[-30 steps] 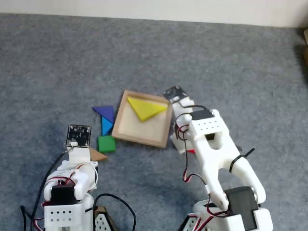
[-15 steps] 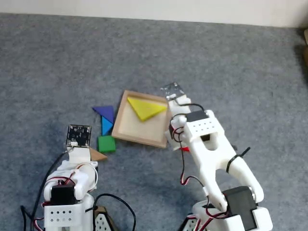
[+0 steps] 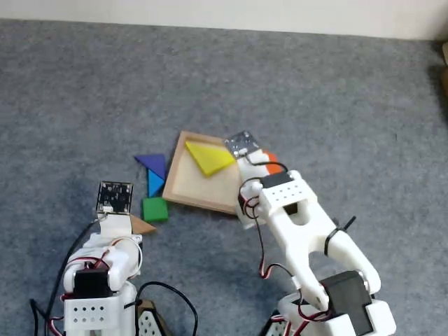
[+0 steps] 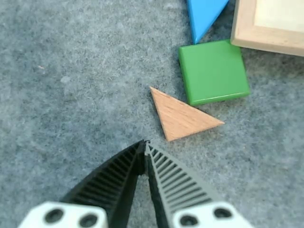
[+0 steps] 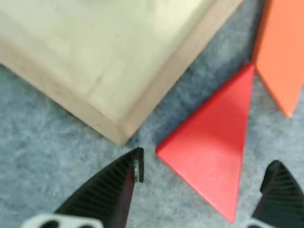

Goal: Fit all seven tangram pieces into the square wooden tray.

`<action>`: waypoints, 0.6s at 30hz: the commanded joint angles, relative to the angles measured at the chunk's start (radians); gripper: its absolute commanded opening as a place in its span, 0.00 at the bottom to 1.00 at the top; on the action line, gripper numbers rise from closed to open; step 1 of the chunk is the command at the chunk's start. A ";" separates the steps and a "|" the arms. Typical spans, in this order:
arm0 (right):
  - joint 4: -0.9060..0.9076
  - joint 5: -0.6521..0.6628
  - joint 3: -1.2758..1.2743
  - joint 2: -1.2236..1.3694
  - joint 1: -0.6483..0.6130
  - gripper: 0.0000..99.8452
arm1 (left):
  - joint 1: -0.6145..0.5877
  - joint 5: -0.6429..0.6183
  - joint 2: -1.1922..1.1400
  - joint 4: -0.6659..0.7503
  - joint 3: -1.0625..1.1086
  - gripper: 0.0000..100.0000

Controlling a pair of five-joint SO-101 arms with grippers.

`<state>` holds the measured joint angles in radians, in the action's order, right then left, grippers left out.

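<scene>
Tray point(image 3: 189, 187) near the middle of the table point(image 3: 336, 84), holding one yellow triangle point(image 3: 208, 157). Its long side lies along the far rim, apex toward the near rim; the floor beside it is bare wood. Right gripper point(image 5: 206, 168), jaws wide apart, straddles the flat red triangle point(image 5: 213, 147) just off a tray corner, its tip nearly meeting the orange piece point(image 5: 280, 52). Left gripper point(image 4: 145, 145), jaws closed on nothing, points at the wood triangle point(image 4: 183, 116) beside the green square point(image 4: 213, 71). Grey table stretches wide toward the far and right edges.

Robotics lab setup, seemingly: grey felt tabletop point(image 3: 350, 105), exposed wiring point(image 3: 260, 241), pale wall point(image 3: 280, 14).
</scene>
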<state>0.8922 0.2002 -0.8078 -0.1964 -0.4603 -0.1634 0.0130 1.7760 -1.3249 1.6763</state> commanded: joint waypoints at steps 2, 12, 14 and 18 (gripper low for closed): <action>-0.018 -0.009 0.005 -0.022 -0.008 0.37 | 0.021 0.003 0.045 -0.008 0.021 0.01; -0.071 -0.009 -0.015 0.005 -0.010 0.37 | 0.021 0.003 0.045 -0.008 0.021 0.01; -0.070 -0.009 -0.013 0.041 -0.010 0.37 | 0.021 0.003 0.045 -0.008 0.021 0.01; -0.068 -0.009 -0.013 0.081 -0.010 0.37 | 0.021 0.003 0.045 -0.008 0.021 0.01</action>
<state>0.8385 0.1987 -0.8247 -0.1197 -0.4603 -0.1634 0.0130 1.7760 -1.3249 1.6763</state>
